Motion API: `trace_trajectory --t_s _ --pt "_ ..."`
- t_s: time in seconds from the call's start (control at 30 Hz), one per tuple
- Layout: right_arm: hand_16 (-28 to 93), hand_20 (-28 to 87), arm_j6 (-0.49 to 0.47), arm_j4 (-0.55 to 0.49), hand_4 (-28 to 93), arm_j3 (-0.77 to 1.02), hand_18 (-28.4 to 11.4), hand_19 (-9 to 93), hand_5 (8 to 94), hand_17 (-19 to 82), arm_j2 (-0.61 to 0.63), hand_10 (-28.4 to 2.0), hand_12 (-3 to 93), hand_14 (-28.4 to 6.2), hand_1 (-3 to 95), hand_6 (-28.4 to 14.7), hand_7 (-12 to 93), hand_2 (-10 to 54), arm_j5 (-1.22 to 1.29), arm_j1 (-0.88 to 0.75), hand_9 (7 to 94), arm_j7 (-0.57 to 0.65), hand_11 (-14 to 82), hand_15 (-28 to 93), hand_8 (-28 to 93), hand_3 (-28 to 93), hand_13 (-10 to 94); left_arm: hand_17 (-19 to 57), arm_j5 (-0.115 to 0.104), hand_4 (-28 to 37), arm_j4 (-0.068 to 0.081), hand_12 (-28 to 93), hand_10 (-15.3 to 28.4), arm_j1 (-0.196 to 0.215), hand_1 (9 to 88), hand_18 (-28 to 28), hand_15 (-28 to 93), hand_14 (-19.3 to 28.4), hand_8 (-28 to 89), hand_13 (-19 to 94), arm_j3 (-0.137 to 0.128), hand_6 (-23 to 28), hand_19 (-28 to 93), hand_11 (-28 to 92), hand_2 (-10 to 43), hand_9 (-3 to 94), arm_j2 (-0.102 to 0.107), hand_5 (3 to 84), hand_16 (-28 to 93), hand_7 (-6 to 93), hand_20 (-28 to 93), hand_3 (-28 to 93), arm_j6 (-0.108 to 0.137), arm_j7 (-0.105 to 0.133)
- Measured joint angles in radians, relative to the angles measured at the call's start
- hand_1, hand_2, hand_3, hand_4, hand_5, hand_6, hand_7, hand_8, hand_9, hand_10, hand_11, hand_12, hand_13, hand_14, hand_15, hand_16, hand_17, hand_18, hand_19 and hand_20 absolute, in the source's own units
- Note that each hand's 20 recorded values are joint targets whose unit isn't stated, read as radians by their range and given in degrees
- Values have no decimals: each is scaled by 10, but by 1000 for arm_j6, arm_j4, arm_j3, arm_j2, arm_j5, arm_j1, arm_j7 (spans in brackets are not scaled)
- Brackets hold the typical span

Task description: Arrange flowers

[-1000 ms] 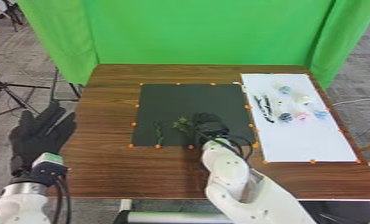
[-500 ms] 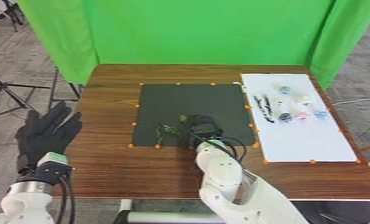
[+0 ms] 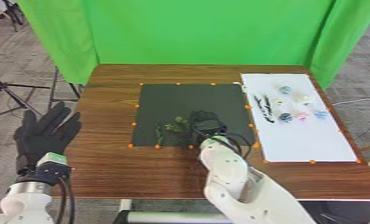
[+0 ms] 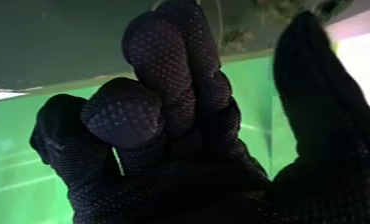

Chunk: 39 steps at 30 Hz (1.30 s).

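The right robot hand [image 3: 206, 122] seems just beside green sprigs [image 3: 177, 124].

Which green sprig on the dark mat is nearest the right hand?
The bushier sprig, between the right hand and the thinner, straighter sprig.

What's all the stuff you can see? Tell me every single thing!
Table: one, brown, in the middle
Mat: one, black, centre of the table
Leafy stems: a few, green, on the black mat
Sheet: one, white, table's right side
Flowers: several, pale blue, pink and cream, on the sheet
Thin strips: a few, black, left of the flowers
Curtain: green, behind the table
Robot's left hand: one, black, left of the table
Robot's right hand: one, black, over the mat
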Motion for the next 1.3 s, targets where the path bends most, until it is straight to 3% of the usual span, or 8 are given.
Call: trace_trajectory --t_s 0.27,0.4,0.5,0.67,0.9,1.3 --pt "379 534 5 -77 -174 43 -235 932 711 520 28 -170 317 -123 264 -71 286 -54 14 -12 769 -4 380 681 -82 662 751 -59 0 -283 0 104 139 4 248 136 426 151 -93 224 -3 87 344 284 128 282 -3 382 -89 146 98 691 0 -1" --pt "393 554 102 -88 -182 107 -230 932 668 529 65 -169 333 -128 271 -89 175 -68 23 -20 757 12 413 722 -78 664 746 -59 0 -283 -4 104 139 13 250 136 426 151 -93 224 -5 88 344 284 128 282 -4 382 -89 146 98 690 0 6" --pt "402 567 168 -82 -197 179 -230 932 660 533 109 -169 340 -130 280 -96 151 -91 41 -21 754 54 430 729 -73 667 748 -60 -1 -283 -11 104 139 29 251 136 426 151 -93 223 -16 87 345 283 127 281 -5 382 -89 146 99 689 1 15" --pt "408 570 131 4 -214 266 -230 932 656 532 184 -169 348 -129 292 -99 142 -95 89 23 752 143 435 729 -73 641 747 -59 -8 -283 -14 104 138 45 252 136 426 151 -93 224 -23 87 344 282 127 281 -5 381 -89 147 98 689 4 34" --pt "410 571 72 153 -229 248 -230 932 654 532 245 -169 350 -130 291 -101 135 -95 129 120 750 150 439 730 -75 635 744 -60 -14 -283 -14 104 138 47 255 137 430 152 -94 224 -23 87 345 284 128 281 -8 382 -89 151 99 688 10 44" --pt "411 572 5 227 -237 221 -232 932 653 525 222 -168 349 -132 283 -101 131 -95 196 158 746 148 443 730 -76 626 742 -60 -16 -283 -15 103 138 47 257 137 430 152 -95 225 -20 88 346 285 129 281 -13 382 -91 150 98 686 12 42"
